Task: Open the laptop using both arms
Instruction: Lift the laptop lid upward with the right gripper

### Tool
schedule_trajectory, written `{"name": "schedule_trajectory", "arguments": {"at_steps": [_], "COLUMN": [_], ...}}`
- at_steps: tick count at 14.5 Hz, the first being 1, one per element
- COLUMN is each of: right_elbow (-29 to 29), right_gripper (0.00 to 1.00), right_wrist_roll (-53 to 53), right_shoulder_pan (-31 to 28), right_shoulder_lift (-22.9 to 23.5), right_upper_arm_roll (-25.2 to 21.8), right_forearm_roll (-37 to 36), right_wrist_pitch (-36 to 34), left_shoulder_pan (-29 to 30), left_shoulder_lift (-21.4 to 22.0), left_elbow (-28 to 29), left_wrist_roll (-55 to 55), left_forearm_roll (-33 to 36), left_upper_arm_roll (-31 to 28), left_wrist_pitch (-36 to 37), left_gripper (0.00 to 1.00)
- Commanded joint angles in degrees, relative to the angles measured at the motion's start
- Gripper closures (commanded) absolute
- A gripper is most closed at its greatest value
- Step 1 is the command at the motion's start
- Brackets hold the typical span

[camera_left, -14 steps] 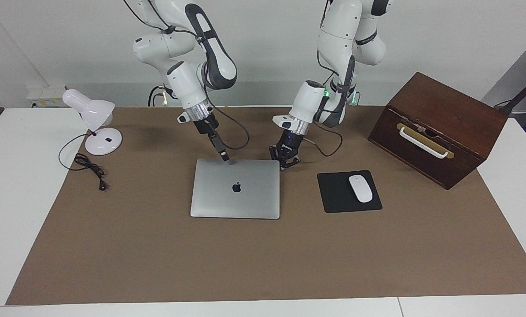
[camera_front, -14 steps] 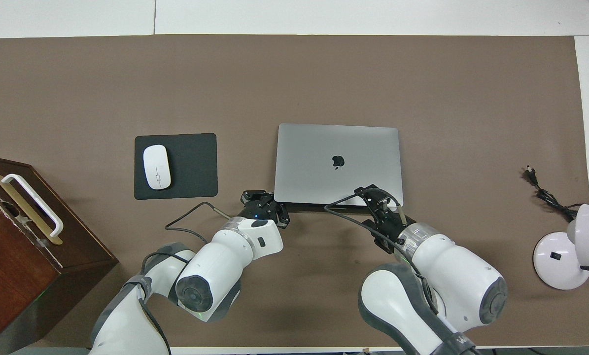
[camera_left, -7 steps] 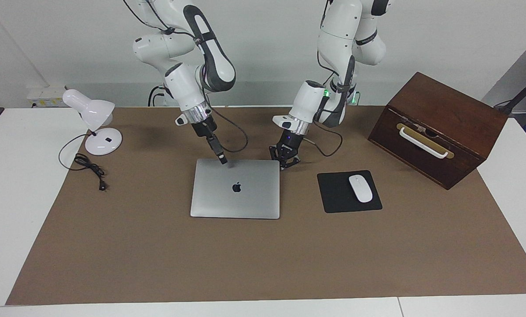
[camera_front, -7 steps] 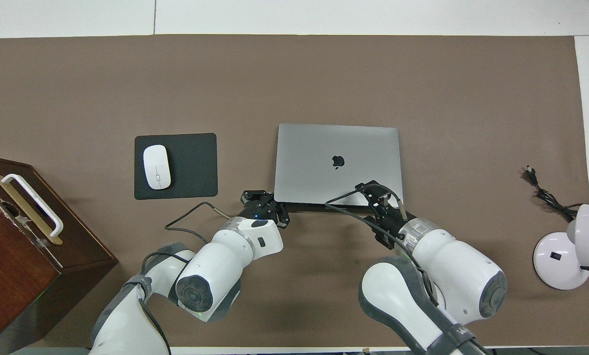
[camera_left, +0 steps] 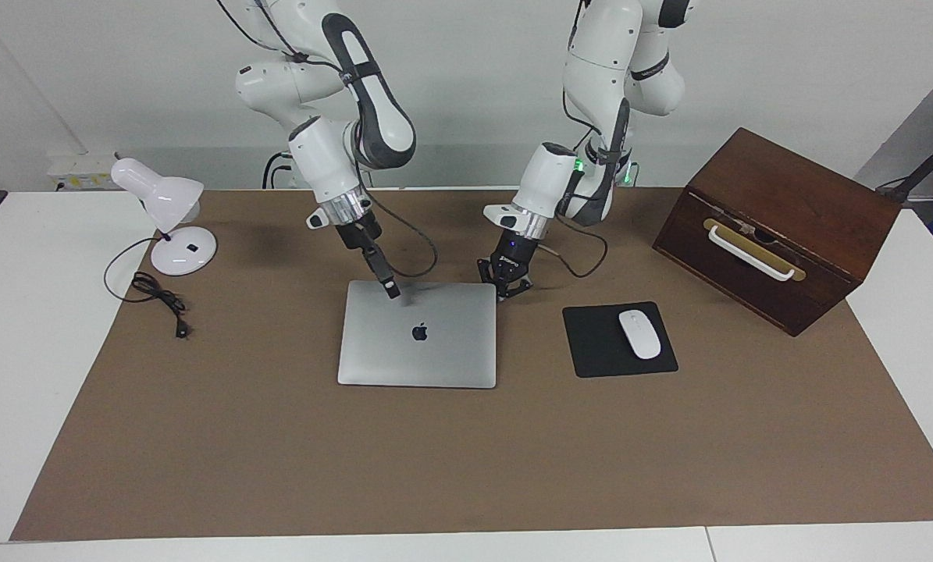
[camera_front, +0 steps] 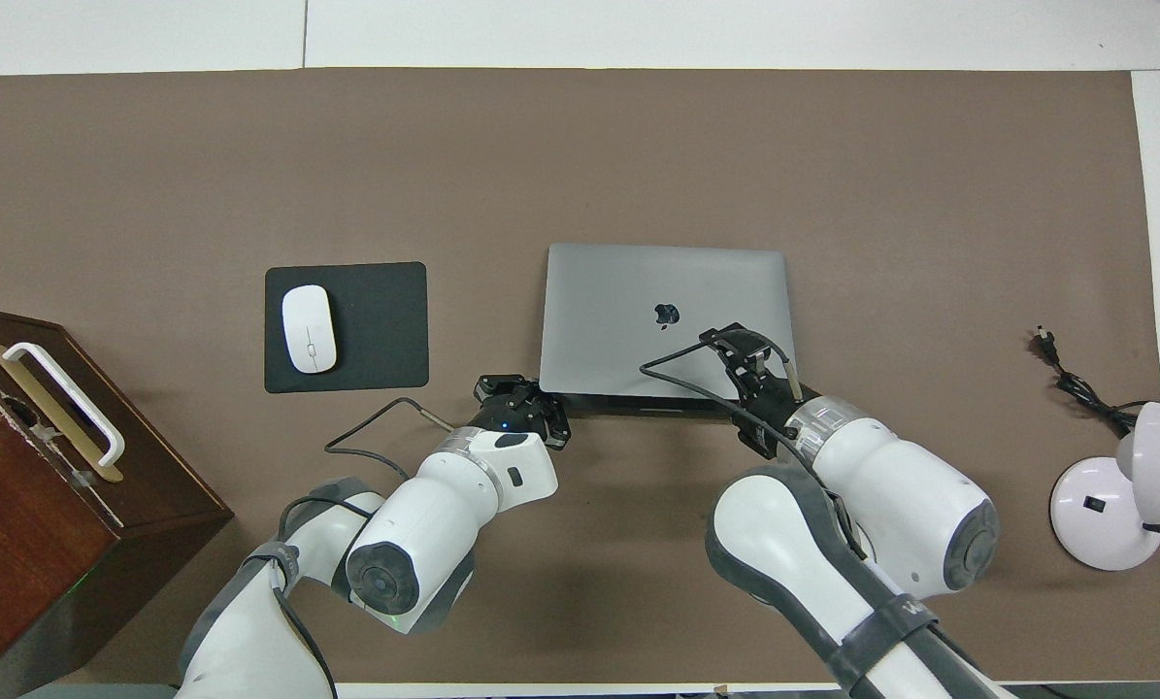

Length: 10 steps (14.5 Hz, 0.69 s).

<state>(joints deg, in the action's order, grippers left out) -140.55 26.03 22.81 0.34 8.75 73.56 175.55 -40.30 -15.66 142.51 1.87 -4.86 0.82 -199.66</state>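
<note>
Facing view: the laptop (camera_left: 418,334) lies mid-table on the brown mat (camera_left: 466,460), its lid partly raised.
The right gripper (camera_left: 389,289) is over the lid's edge nearest the robots, toward the right arm's end; its fingers are wide open, contact unclear. The left gripper (camera_left: 506,282) sits low, just beside the laptop's corner nearest the robots, fingers shut, holding nothing. The mouse pad (camera_left: 619,339) with the white mouse (camera_left: 639,333) lies toward the left arm's end, the wooden box (camera_left: 774,226) past it; the desk lamp (camera_left: 168,218) stands at the right arm's end.
</note>
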Motion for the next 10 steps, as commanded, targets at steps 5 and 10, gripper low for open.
{"name": "schedule_trajectory", "arguments": {"at_steps": [5, 10], "right_elbow": [4.05, 7.47], "right_gripper": [0.02, 0.02], "right_wrist_roll": [-2.73, -4.48], "right_shoulder_pan": [-0.93, -1.72], "right_shoulder_lift": [2.20, 3.69], "right_upper_arm_roll": [0.39, 0.31], "right_forearm_roll": [1.85, 1.77], "right_wrist_pitch": [0.50, 0.50], "left_shoulder_pan": [-1.27, -1.27], "left_shoulder_lift": [-2.36, -2.36], "left_elbow": [-0.92, -0.92], "left_wrist_roll": [1.21, 1.21], "left_forearm_roll": [-0.94, -0.94], "left_upper_arm_roll": [-1.08, -1.08], "left_wrist_pitch": [-1.00, -1.09], "left_gripper": [1.00, 1.00]}}
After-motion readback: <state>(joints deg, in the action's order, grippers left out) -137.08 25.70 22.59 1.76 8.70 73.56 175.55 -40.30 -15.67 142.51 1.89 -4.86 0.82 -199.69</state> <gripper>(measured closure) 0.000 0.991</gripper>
